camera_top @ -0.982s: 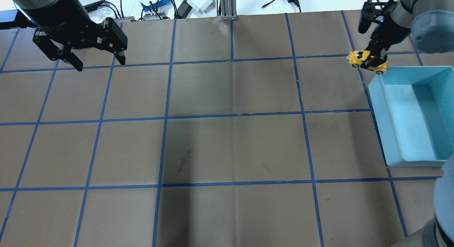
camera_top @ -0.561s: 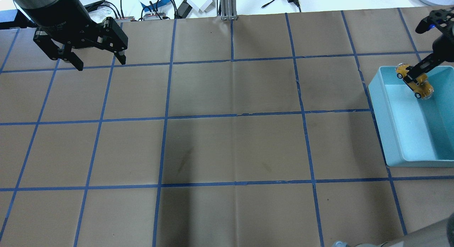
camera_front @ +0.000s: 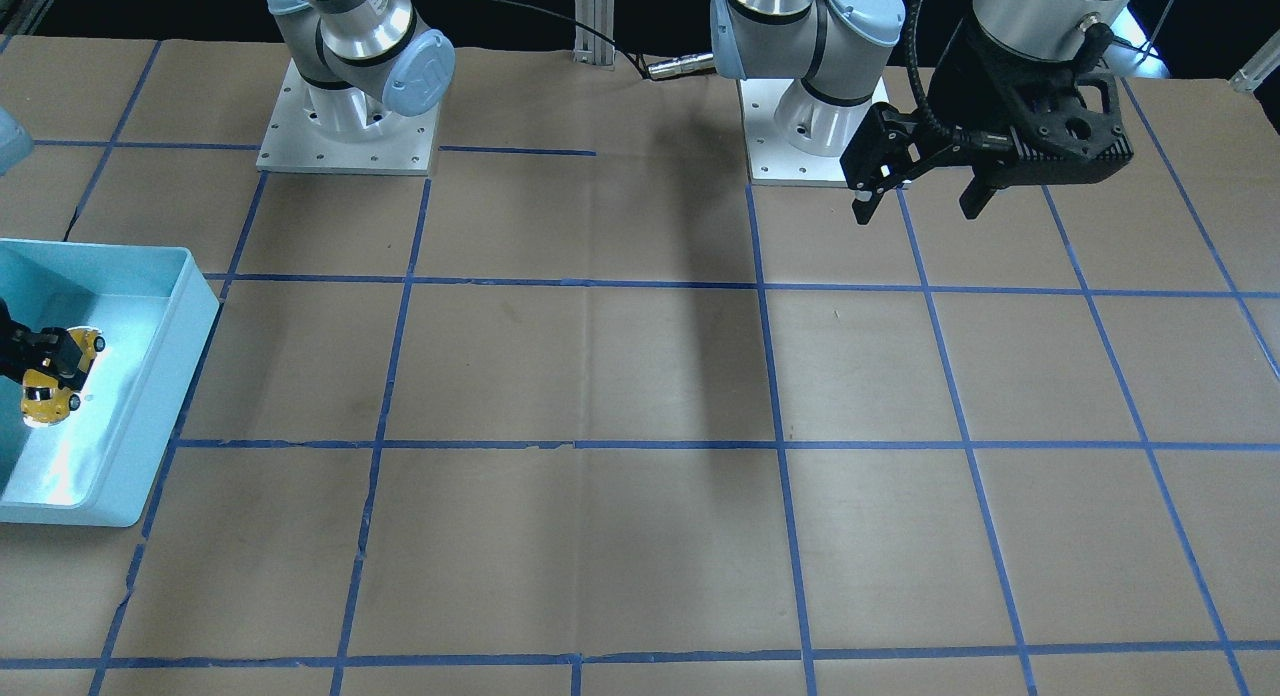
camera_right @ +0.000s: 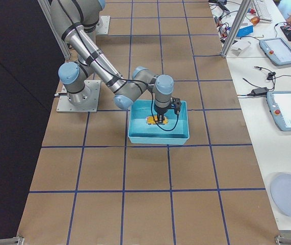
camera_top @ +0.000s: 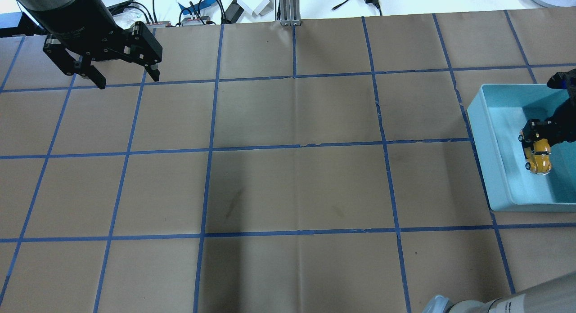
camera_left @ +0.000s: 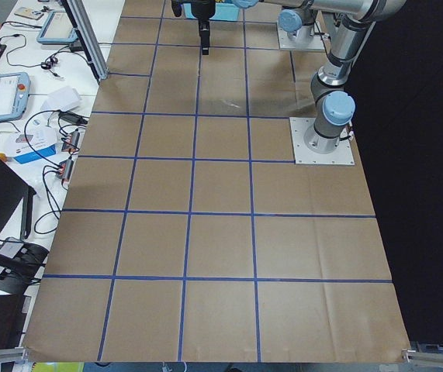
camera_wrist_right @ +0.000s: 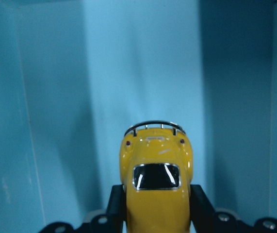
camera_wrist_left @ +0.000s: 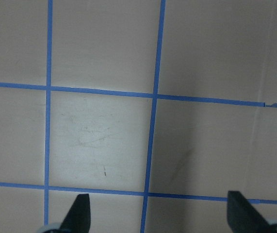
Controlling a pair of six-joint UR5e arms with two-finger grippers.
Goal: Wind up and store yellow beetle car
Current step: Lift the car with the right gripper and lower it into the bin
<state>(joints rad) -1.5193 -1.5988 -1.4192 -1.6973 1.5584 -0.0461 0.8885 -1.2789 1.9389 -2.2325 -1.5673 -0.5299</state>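
Observation:
The yellow beetle car (camera_top: pixel 538 158) is gripped by its sides in my right gripper (camera_top: pixel 537 140), which is shut on it. It hangs inside the light blue bin (camera_top: pixel 488 155) at the table's right edge. The right wrist view shows the car's (camera_wrist_right: pixel 156 189) rear window and bumper between the fingers (camera_wrist_right: pixel 116 204), with the bin's blue walls around it. I cannot tell whether its wheels touch the bin floor. It also shows in the front view (camera_front: pixel 55 376) and the right side view (camera_right: pixel 155 121). My left gripper (camera_top: pixel 128 81) is open and empty, high above the left side of the table.
The table is brown paper with a grid of blue tape (camera_top: pixel 297 146). Cables and small devices (camera_top: pixel 202 9) lie beyond the far edge. The two arm bases (camera_front: pixel 350 126) stand at the robot's side. The bin's rim (camera_front: pixel 190 326) rises above the table surface.
My right gripper carried the car from above the table beyond the bin's far left corner into the bin, then toward the robot's side. The left arm has not moved.

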